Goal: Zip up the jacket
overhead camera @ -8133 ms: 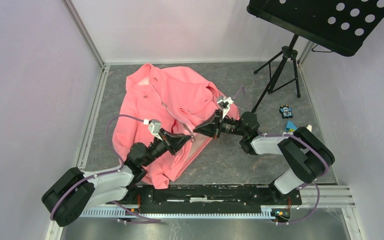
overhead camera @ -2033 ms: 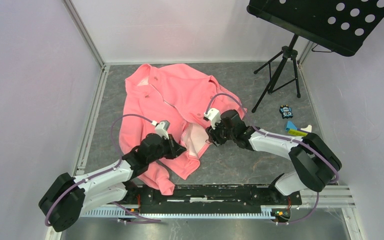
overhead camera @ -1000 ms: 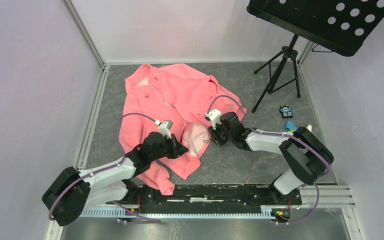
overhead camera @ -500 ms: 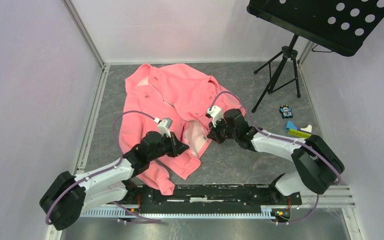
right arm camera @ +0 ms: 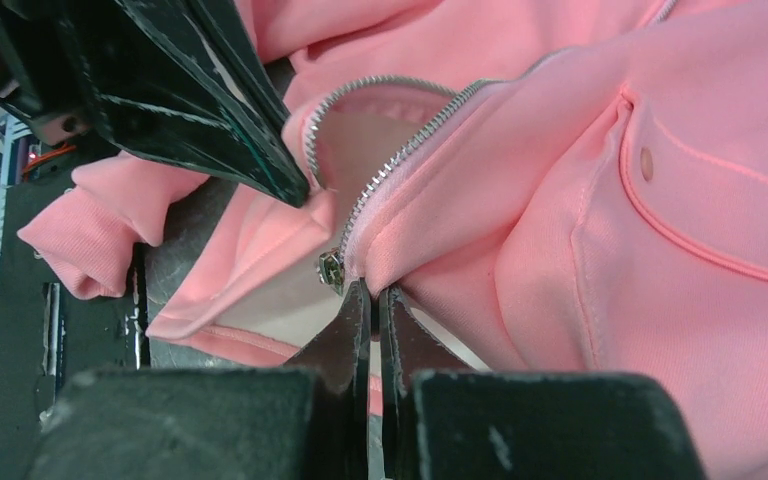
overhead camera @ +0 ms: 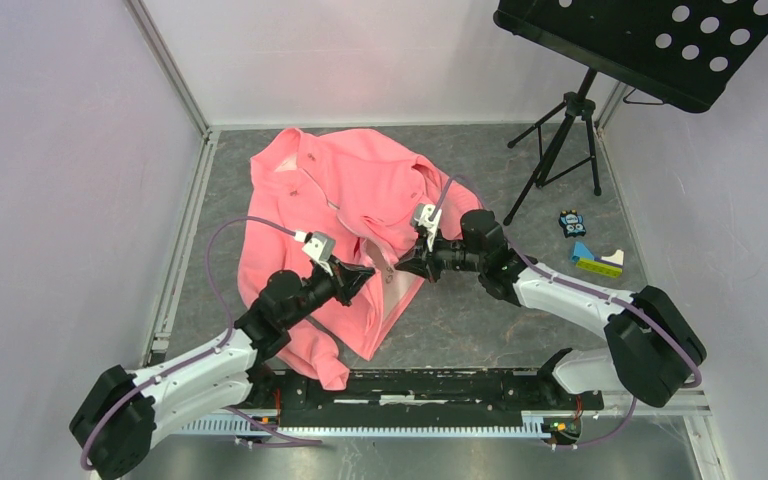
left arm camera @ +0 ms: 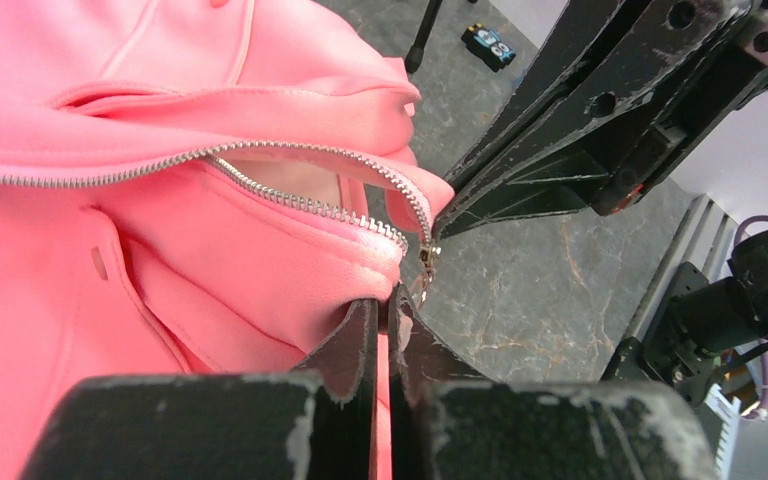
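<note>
Pinching the jacket's (overhead camera: 360, 180) front edges, centre-left of the overhead frame, with left gripper (overhead camera: 363, 272) and right gripper (overhead camera: 403, 266) both clamped shut on fabric beside the zipper's (left arm camera: 290, 199) loose bottom ends. Next, probably needing those ends mated squarely.

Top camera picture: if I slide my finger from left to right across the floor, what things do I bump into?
left gripper → right gripper → small dark toy → blue and yellow block. The jacket and the stand's legs spread across other things, so they are left out.
</note>
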Available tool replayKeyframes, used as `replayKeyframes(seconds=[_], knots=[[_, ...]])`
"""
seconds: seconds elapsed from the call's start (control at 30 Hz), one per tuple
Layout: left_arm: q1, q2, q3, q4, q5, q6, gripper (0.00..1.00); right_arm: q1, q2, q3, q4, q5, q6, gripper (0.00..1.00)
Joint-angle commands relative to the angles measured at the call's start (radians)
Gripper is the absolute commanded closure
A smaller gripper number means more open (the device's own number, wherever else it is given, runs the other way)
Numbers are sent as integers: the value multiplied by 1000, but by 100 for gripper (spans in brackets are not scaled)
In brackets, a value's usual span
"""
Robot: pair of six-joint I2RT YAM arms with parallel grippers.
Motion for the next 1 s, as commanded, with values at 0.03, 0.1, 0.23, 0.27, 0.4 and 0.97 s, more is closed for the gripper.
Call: replayKeyframes(seconds=[0.03, 0.1, 0.23, 0.27, 0.4, 0.97], knots=[[-1, 44, -37, 239, 4, 96, 98, 0, -35, 4, 109, -82, 24, 100], [-1, 61, -42, 271, 14, 94, 98, 1, -31, -3, 135, -83, 69, 100], [-1, 86, -43, 298, 33, 82, 98, 1, -22, -10, 175, -69, 116, 100], [-1, 89, -43, 298, 33, 78, 98, 1, -19, -11, 184, -71, 124, 100], [-1, 89, -47, 314, 60, 64, 98, 1, -7, -22, 211, -41, 144, 100], [-1, 42, -71, 304, 43, 18, 98, 1, 3, -38, 227, -22, 147, 100]])
